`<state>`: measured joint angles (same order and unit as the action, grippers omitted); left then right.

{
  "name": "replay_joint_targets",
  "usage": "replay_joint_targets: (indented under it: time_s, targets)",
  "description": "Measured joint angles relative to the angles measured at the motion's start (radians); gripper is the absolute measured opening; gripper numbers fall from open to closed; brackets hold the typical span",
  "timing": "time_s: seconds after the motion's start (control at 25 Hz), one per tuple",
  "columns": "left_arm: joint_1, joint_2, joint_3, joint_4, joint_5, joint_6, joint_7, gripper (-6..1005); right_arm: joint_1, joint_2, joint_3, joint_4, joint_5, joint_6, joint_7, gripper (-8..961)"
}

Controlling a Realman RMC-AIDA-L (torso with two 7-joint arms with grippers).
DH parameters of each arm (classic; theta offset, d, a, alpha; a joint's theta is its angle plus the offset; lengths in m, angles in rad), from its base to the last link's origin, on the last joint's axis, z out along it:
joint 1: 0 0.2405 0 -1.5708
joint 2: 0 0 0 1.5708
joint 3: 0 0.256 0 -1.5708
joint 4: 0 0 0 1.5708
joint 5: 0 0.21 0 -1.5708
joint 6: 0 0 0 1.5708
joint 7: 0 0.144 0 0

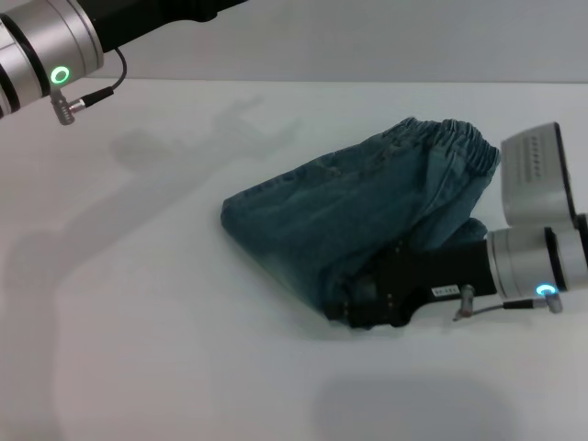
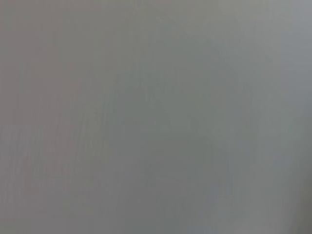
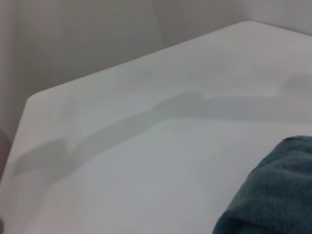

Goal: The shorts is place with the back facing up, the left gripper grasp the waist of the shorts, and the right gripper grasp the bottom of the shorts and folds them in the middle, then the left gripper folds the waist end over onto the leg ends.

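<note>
Table (image 1: pixel 184 349): white, smooth, fills most of the head view.
Wall (image 3: pixel 73 39): pale, plain, just behind the table's far edge.
Light: soft; grey shadows lie on the table.

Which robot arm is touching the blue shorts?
The right gripper: its black end sits down against the near edge of the shorts. The left arm is raised at the far left corner, well away from them.

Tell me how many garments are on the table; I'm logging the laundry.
1: denim shorts, bunched right of center on the white table, near edge under the right claw.
</note>
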<state>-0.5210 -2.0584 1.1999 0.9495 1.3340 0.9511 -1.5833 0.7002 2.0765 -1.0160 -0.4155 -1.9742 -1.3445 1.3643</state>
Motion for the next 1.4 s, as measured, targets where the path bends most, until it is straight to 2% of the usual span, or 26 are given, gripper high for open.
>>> replay_joint_targets:
  time_s: [0.56, 0.76, 0.92, 1.12, 1.24, 1.4]
  targets:
    - [-0.003, 0.0, -0.002, -0.019, 0.001, 0.0, 0.005, 852, 0.134, 0.008, -0.011, 0.051, 0.002, 0.188, 0.061, 567]
    - [-0.006, -0.001, -0.004, -0.025, -0.001, 0.0, 0.012, 852, 0.139, 0.006, -0.011, 0.045, 0.002, 0.148, 0.063, 568]
    - [-0.006, -0.001, -0.004, -0.026, -0.006, 0.0, 0.013, 852, 0.087, 0.0, -0.012, -0.015, 0.002, 0.007, 0.061, 568]
    - [-0.006, -0.001, -0.002, -0.026, -0.009, 0.0, 0.013, 852, -0.072, -0.001, -0.004, -0.192, 0.06, -0.134, 0.026, 568]
    - [-0.007, -0.002, 0.003, -0.027, -0.009, 0.0, 0.013, 852, -0.168, -0.006, 0.001, -0.256, 0.194, -0.148, -0.03, 567]
    - [-0.012, -0.003, 0.007, -0.028, -0.009, 0.0, 0.013, 852, -0.233, -0.006, 0.031, -0.275, 0.334, -0.081, -0.099, 567]
